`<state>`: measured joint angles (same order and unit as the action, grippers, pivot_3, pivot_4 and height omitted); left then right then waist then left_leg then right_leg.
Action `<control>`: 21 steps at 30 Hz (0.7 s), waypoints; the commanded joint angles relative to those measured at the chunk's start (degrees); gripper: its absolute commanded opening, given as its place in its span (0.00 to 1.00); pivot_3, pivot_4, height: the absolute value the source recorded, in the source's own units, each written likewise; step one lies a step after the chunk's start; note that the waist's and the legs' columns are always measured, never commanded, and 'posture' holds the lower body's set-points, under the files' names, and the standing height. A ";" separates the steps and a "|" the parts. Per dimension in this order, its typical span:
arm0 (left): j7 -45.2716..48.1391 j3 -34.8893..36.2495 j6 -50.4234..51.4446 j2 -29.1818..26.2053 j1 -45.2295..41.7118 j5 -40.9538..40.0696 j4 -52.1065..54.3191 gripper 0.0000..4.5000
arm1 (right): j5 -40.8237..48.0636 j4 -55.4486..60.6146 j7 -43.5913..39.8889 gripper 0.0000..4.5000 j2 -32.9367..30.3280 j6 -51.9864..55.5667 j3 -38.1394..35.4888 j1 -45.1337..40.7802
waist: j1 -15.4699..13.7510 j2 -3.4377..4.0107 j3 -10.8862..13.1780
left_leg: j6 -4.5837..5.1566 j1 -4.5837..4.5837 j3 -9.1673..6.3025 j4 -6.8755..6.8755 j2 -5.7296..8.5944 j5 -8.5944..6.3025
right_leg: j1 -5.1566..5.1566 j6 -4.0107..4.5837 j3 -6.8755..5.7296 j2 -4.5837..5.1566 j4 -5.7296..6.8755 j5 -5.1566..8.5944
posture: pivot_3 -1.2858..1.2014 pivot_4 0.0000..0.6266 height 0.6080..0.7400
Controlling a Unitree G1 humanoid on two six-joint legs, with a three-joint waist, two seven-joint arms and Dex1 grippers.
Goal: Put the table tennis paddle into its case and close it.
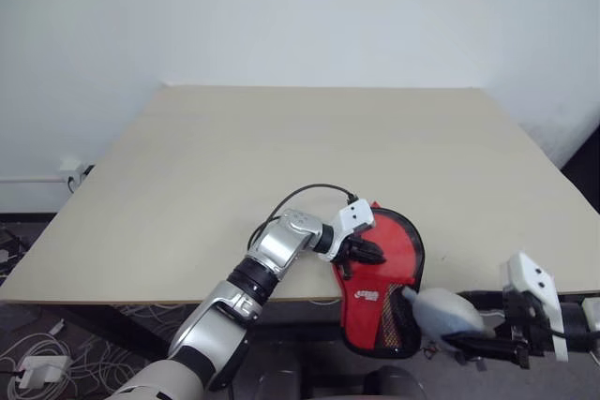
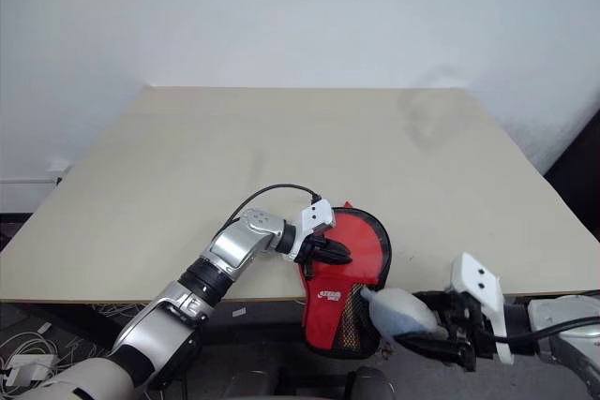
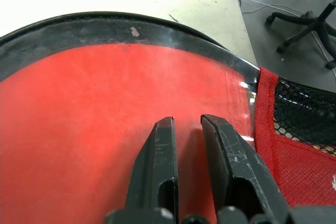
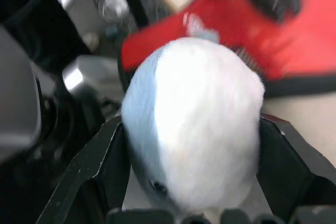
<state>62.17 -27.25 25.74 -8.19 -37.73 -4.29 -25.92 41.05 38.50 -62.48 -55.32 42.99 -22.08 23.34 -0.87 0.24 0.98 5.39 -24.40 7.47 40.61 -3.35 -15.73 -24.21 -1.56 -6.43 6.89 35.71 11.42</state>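
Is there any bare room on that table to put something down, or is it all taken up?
Nearly all of the table is bare: the whole stretch from the far edge by the wall down to the near edge, on both sides. The only crowded spot is the near edge, where the left gripper rests on the case, which overhangs it.

Red case (image 1: 380, 278) overhanging table edge (image 1: 141, 288)

A robotics lab or office workspace is showing itself here: a plain beige table (image 1: 281, 156) standing against a bare white wall (image 1: 300, 16), loose cables (image 1: 28, 344) trailing across the grey floor, and a wheeled office chair (image 3: 310, 19) sitting nearby
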 commanded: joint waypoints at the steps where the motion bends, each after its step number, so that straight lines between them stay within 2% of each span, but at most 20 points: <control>1: -0.90 -1.11 1.04 -1.27 0.46 2.59 -3.16 0.17 | 6.87 -0.10 1.55 0.77 -0.16 3.58 -3.99 -4.02 | 0.01 0.00 0.00 | 0.00 0.00 0.00 0.00 0.00 0.00 | 0.00 0.00 0.00 0.00 0.00 0.00 | 0.52 0.00 0.88; 6: -0.92 -0.95 0.92 -1.22 0.08 2.57 -3.67 0.17 | 7.82 0.47 1.67 0.77 -0.80 4.95 -4.29 -3.85 | 0.00 -0.07 -0.01 | 0.00 -0.02 -0.03 0.00 -0.01 0.00 | 0.00 0.00 -0.04 0.00 0.00 0.00 | 0.52 0.00 0.88; 12: -0.11 -0.39 1.06 -1.61 -0.02 1.95 -3.16 0.17 | 15.59 -5.48 11.25 0.77 3.33 9.12 -4.56 -15.43 | 0.36 -0.10 -0.01 | 0.01 0.00 -0.03 0.00 0.00 0.01 | 0.01 0.03 -0.03 0.01 0.00 -0.02 | 0.52 0.00 0.88; 14: 0.65 0.05 0.83 -2.12 -0.34 1.65 -3.00 0.17 | 15.27 -10.16 17.50 0.77 6.23 11.03 -2.17 -21.80 | 0.40 -0.06 -0.06 | 0.01 -0.01 -0.03 0.00 0.00 0.01 | -0.01 0.03 -0.04 -0.01 0.00 -0.02 | 0.52 0.00 0.88; 16: 0.59 1.07 0.79 -2.40 -1.09 1.36 -3.70 0.17 | 11.23 -14.51 22.87 0.77 8.59 12.18 1.84 -27.30 | 0.38 -0.05 -0.08 | 0.01 -0.03 -0.02 -0.01 -0.04 0.01 | -0.04 0.07 -0.05 -0.05 -0.01 -0.05 | 0.52 0.00 0.88; 21: 1.01 3.02 1.33 -3.78 -2.25 0.44 -3.92 0.17 | 4.40 -27.78 32.88 0.77 15.38 16.33 9.50 -37.13 | 0.39 0.05 -0.12 | 0.02 -0.12 0.03 -0.02 -0.04 0.02 | -0.16 0.08 -0.05 -0.04 0.03 -0.05 | 0.52 0.00 0.88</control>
<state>63.28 -24.80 25.75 -10.50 -39.81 -5.01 -28.43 46.83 13.49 -32.44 -41.11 58.28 -13.12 -11.37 -0.47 0.29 0.86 5.42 -24.54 7.51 40.59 -3.40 -15.70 -24.41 -1.48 -6.47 6.85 35.75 11.36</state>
